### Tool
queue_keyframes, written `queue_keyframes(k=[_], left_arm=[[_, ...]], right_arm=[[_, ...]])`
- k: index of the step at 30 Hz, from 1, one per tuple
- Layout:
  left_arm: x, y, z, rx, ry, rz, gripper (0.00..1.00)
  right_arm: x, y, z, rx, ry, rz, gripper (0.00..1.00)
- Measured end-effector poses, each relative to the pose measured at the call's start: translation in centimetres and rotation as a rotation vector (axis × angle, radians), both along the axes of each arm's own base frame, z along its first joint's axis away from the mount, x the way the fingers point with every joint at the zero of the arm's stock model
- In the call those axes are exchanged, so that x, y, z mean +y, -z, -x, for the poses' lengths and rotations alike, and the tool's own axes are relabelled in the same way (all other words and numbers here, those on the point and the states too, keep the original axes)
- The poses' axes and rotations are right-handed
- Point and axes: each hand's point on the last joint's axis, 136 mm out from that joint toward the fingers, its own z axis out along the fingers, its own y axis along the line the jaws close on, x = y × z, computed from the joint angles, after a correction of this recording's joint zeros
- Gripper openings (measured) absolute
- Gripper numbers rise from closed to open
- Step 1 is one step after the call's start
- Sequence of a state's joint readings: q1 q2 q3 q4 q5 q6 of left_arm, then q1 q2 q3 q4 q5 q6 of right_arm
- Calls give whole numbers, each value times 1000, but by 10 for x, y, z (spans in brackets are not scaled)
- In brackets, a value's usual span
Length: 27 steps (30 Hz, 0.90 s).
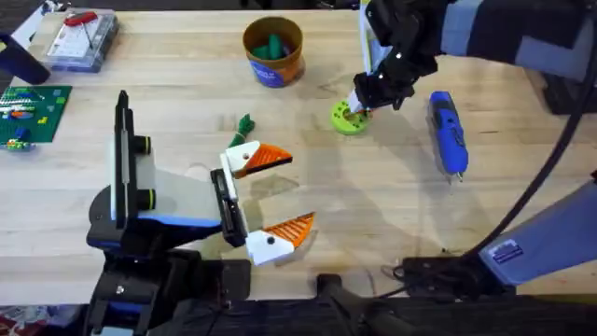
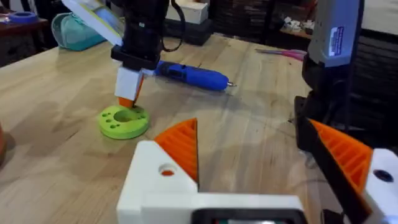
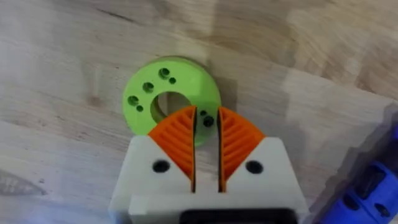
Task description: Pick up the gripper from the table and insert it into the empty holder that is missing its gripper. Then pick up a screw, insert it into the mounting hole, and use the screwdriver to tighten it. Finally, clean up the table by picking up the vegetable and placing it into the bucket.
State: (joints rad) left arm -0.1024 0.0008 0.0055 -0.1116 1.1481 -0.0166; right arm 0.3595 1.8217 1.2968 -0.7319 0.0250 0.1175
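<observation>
Right gripper point(image 3: 206, 127) down over the lime-green disc point(image 3: 168, 99), jaws nearly together with only a thin slit between the orange ribbed pads point(image 3: 177, 140), tips just above the disc's rim beside its centre hole; whether a screw sits in the slit cannot be told. In the overhead view, same gripper point(image 1: 359, 105) at the disc point(image 1: 347, 119), right of centre on the wooden desk point(image 1: 373, 205). Just beyond it toward the right edge, the blue screwdriver point(image 1: 447, 131) lying flat on the desk, thin bit pointing toward the near edge, close to the disc but apart from it. Left gripper point(image 1: 275, 196) well up over the near middle of the desk, jaws wide apart and holding nothing, one orange pad point(image 1: 270, 157) farther from the base, the other nearer. Just beyond that farther pad, the small dark-green vegetable point(image 1: 244, 124) lying loose on the wood. Farther back, near the far edge, the orange bucket point(image 1: 273, 51) standing upright with a blue band, something green inside it. At the far left corner, a clear plastic case point(image 1: 82, 39) with a red-handled tool on it, and a green circuit board point(image 1: 30, 110) below it at the left edge.
</observation>
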Motion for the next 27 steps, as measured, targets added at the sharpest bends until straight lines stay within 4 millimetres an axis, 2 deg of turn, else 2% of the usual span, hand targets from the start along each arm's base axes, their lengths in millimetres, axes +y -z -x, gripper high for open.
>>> queue_keyframes(k=[15, 22, 24, 27], left_arm=[[0, 0, 0, 0, 0, 0, 992], [0, 0, 0, 0, 0, 0, 992], [0, 0, 0, 0, 0, 0, 992], [0, 0, 0, 0, 0, 0, 992]], right_arm=[[-2, 1, 5, 21, -6, 9, 171], [-2, 1, 5, 20, -10, 10, 108], [-2, 1, 5, 19, -14, 10, 26], [-2, 1, 5, 19, -13, 10, 8]])
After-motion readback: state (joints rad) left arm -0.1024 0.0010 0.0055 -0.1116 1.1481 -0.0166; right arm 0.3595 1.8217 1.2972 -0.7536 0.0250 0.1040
